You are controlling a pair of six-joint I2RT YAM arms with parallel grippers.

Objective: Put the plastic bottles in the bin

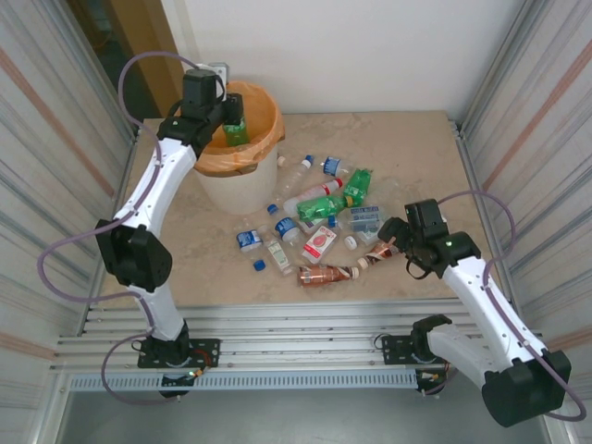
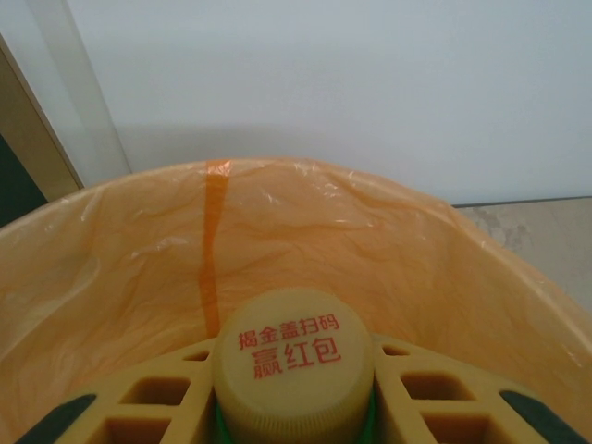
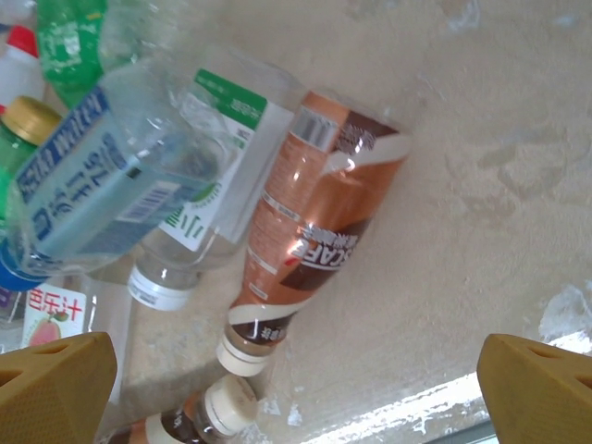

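My left pincer (image 1: 231, 118) is clamped on a green bottle (image 1: 237, 131) over the bin (image 1: 222, 190), inside its crinkled orange bag (image 2: 388, 250). The left wrist camera gives me the bottle's pale yellow cap (image 2: 293, 361) with red print. The other plastic bottles (image 1: 319, 217) lie crushed in a heap on the marbled table (image 1: 416, 148) beside the bin. My right pincer (image 1: 390, 242) hangs wide open above a glossy copper-brown bottle (image 3: 310, 222) that touches a clear bottle (image 3: 199, 199).

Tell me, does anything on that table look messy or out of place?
Yes: the plastic bottles lie scattered and crumpled on their sides across the table, several overlapping. A copper-brown bottle lies flat beside a clear bottle.
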